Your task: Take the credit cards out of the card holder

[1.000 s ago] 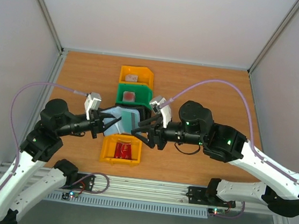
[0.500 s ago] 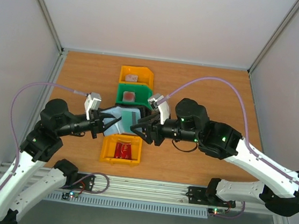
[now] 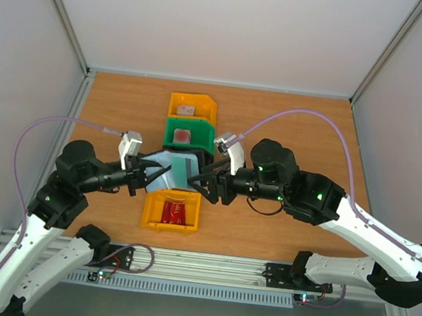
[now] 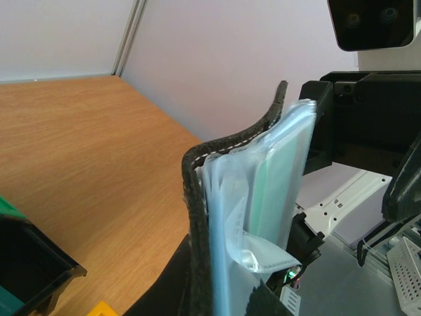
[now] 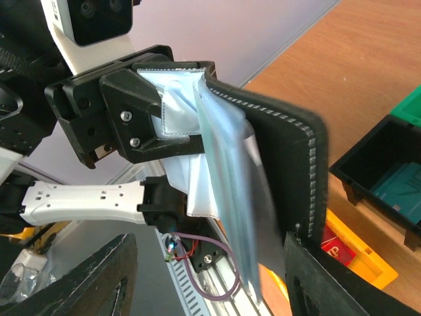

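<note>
The holder [image 3: 175, 168] hangs open in the air over the row of bins in the middle of the table [image 3: 298, 130]. Its black cover faces the table and bins and its shiny sleeves fan out between the two arms. The left gripper [image 3: 146, 178] is clamped tight on it (the right wrist view shows the jaws pinching a clear leaf near the spine, not the stiff cover). A pale green card [image 4: 281, 164] seems to sit in one sleeve; how many remain I cannot tell. The right gripper [image 5: 209, 263] is spread wide and holds nothing, with one finger on each side of the holder's lower edge and no contact that I can see.

Below, a red card [image 3: 175, 213] lies in the near yellow bin [image 3: 148, 212] and a teal card [image 5: 396, 191] in the black bin [image 5: 378, 155].

The main risk, as I judge it, is the right jaws closing on the whole floppy bundle of sleeves, cover included, instead of one card edge. A pull would then drag the holder itself. Since the left grip has only a thin leaf, the holder could slip free or twist, or the sleeve could tear. A shallow pinch on the slick plastic could also let the card slide out and fall outside the bins.
</note>
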{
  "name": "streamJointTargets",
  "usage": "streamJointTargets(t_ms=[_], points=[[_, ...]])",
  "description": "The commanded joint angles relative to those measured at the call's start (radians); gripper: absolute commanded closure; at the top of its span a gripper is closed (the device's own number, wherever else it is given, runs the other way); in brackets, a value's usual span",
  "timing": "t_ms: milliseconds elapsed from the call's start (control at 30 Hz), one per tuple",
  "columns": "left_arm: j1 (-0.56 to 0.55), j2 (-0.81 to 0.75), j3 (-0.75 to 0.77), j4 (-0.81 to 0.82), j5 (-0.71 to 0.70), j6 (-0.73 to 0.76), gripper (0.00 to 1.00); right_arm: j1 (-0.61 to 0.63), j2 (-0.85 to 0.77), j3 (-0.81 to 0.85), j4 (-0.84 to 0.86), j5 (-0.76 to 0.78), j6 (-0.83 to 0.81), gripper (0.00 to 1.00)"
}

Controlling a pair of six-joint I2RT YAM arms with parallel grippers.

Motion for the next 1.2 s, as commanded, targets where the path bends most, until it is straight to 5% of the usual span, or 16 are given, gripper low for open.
streamJointTargets(t_ms=[0, 400, 600, 1000, 1167], points=[[-0.001, -0.014, 0.007, 0.035, 0.016, 0.005, 1.0, -0.009, -0.012, 0.0, -0.004, -0.015, 0.003, 0.39], [-0.002, -0.023, -0.003, 0.05, 0.025, -0.001, 1.0, -0.008, 0.043, 0.051, -0.012, -0.127, -0.03, 0.78], [-0.003, -0.028, -0.017, 0.056, 0.04, -0.01, 1.0, -0.007, 0.061, 0.054, 0.038, -0.341, -0.046, 0.89], [-0.012, -0.046, -0.062, 0.165, 0.105, -0.12, 1.0, -0.005, 0.101, 0.089, 0.014, -0.117, -0.053, 0.94], [-0.015, -0.04, -0.059, 0.129, 0.059, -0.127, 1.0, 0.001, 0.102, 0.098, -0.059, 0.028, -0.049, 0.78]])
